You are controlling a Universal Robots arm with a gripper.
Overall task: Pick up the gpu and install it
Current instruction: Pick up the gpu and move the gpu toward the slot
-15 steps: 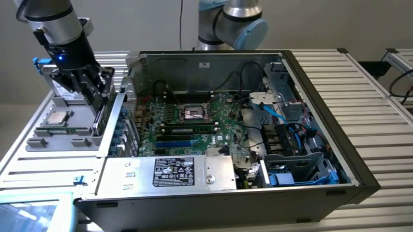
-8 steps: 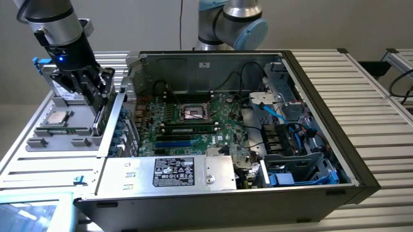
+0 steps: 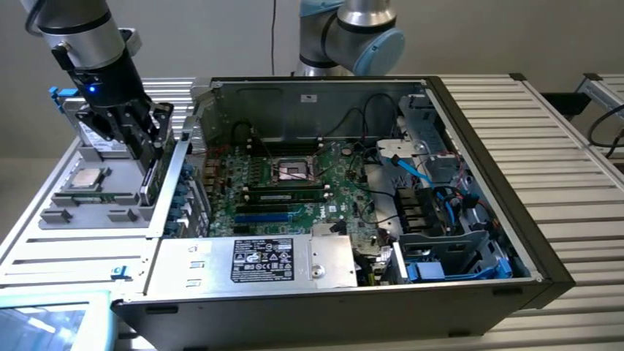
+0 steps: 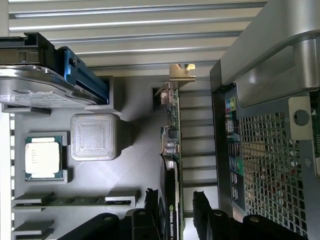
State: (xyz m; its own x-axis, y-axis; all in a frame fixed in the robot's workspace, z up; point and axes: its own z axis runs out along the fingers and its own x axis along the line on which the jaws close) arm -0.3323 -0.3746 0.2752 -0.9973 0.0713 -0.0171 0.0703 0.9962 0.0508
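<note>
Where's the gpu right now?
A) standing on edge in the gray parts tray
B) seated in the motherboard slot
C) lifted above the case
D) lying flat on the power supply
A: the gpu stands on edge in the gray tray, with the open end effector straddling it.

Spread fingers [image 3: 142,139] over upright gpu [image 3: 152,181], grey tray [image 3: 86,221], computer case [image 3: 322,102] alongside

gpu [image 4: 173,131] – green pcb, black cooler, grey tray [image 4: 135,170], black gripper [image 4: 175,205], blue cables [image 3: 410,172]
</note>
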